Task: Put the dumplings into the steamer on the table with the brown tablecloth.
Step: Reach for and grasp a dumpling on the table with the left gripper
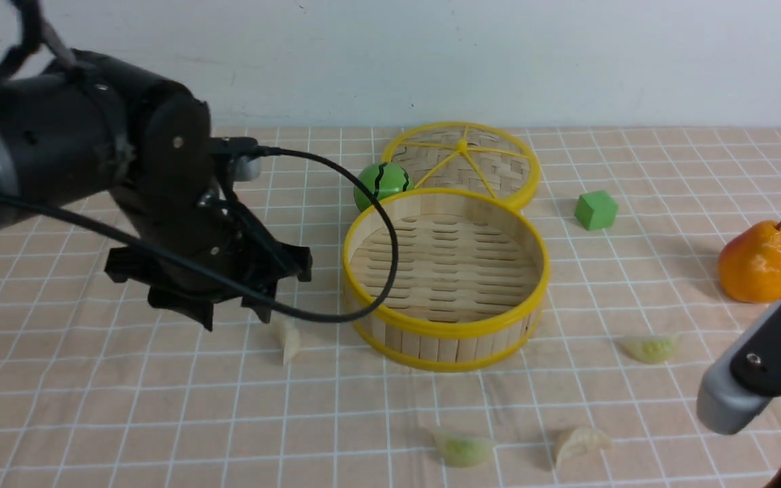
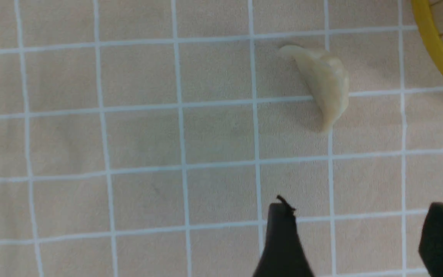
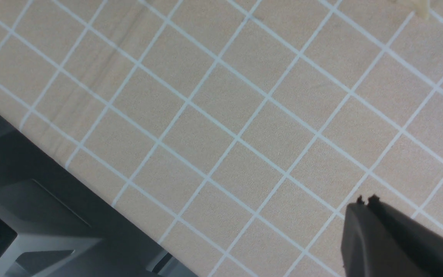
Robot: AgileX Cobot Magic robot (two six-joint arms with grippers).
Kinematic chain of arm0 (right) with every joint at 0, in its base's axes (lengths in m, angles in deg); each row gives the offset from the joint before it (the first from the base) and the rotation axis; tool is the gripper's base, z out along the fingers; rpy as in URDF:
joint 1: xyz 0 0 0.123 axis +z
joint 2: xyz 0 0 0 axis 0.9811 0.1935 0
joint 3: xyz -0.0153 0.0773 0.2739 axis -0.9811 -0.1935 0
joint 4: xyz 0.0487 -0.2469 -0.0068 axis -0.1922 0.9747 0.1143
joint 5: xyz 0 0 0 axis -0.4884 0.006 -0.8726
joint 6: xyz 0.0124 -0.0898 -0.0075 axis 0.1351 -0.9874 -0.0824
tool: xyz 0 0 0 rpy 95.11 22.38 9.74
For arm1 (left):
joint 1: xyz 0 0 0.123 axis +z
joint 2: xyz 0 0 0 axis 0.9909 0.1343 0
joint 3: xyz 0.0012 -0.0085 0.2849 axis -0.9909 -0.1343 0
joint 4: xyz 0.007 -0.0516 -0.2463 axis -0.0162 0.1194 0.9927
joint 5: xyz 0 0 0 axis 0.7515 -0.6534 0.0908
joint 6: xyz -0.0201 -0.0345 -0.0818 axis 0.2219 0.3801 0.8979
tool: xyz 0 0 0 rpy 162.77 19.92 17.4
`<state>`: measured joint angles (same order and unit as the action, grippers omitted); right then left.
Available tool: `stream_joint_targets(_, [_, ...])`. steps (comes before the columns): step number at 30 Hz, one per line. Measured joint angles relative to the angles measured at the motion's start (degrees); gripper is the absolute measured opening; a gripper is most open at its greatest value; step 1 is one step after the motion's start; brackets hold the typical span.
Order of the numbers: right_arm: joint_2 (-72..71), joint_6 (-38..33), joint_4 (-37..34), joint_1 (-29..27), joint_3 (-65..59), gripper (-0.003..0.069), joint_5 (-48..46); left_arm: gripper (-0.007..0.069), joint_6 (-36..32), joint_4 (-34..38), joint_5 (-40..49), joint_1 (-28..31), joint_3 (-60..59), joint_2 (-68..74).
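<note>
Front view: left claw [image 1: 234,313] spread, hovering left of steamer [image 1: 431,347]. First dumpling [image 1: 289,339] on counter [image 1: 92,407] just left of steamer wall. Second dumpling [image 1: 462,447], third dumpling [image 1: 580,442] in front of steamer; fourth dumpling [image 1: 649,348] front-right. Right claw [image 3: 365,202] pressed together, pinching nothing, far front-right of steamer.

You have no text, label, brand, number or sign to read in any of the three views. The only marking is the white grid printed on the brown tablecloth [image 1: 92,407], and it spells nothing.
</note>
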<state>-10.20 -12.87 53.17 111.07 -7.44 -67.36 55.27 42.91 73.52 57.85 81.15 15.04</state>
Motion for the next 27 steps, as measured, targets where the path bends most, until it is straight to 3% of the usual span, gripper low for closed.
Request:
stream_joint_targets(5, [-0.58, 0.05, 0.08, 0.00, 0.00, -0.0009, 0.00, 0.0536, 0.29, 0.00, -0.73, 0.00, 4.17, 8.24])
stream_joint_targets(17, [-0.58, 0.05, 1.83, 0.00, 0.00, -0.0002, -0.05, 0.0490, 5.02, -0.67, -1.59, 0.00, 12.21, 20.29])
stream_joint_targets(20, [-0.58, 0.05, 2.03, 0.00, 0.00, -0.0001, -0.05, 0.0435, 6.79, -0.67, -1.45, 0.00, 12.47, 21.22])
stream_joint_targets(24, [-0.58, 0.05, 2.03, 0.00, 0.00, 0.0001, -0.05, 0.0234, 7.58, -0.58, -0.13, 0.00, 12.82, 21.70])
stream_joint_targets(27, [-0.58, 0.05, 2.03, 0.00, 0.00, 0.0003, -0.05, 0.0168, 7.05, -0.58, 2.34, 0.00, 13.82, 21.70])
